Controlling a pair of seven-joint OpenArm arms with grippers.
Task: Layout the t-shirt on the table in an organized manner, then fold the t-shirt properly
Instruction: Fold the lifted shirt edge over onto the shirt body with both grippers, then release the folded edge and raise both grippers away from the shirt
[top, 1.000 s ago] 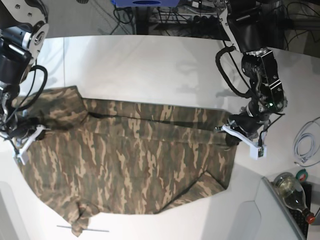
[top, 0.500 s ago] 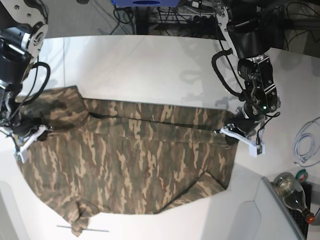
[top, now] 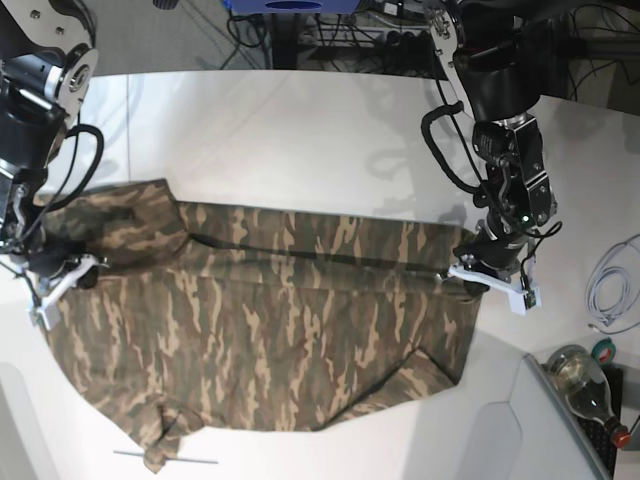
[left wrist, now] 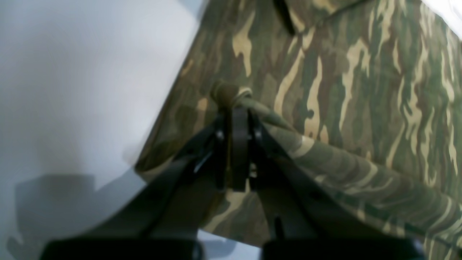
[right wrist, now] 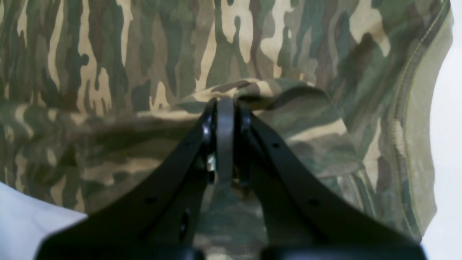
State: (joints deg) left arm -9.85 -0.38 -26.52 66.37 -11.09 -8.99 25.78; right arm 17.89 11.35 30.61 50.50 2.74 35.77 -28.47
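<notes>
The camouflage t-shirt (top: 280, 330) lies spread across the white table (top: 300, 130), with a long dark crease running from sleeve side to hem side. At the cloth's right edge in the base view, my left gripper (top: 463, 277) is shut on a pinched wad of the t-shirt (left wrist: 231, 94), its fingers (left wrist: 239, 144) pressed together. My right gripper (top: 68, 268) sits at the left edge, also shut, gripping a raised fold of the t-shirt (right wrist: 252, 88) between its fingers (right wrist: 225, 137). A crumpled sleeve (top: 160, 435) lies at the bottom left.
A thin grey rod (top: 165, 458) lies by the bottom-left sleeve. At the right stand a coiled white cable (top: 610, 285) and a glass bottle (top: 585, 385). A raised white panel (top: 500, 430) fills the bottom right corner. Cables and dark gear (top: 300, 25) crowd the far edge.
Both grippers, still shut on the cloth, have shifted it slightly toward the bottom of the base view. The long crease and the upper-left sleeve sit a little lower and further right.
</notes>
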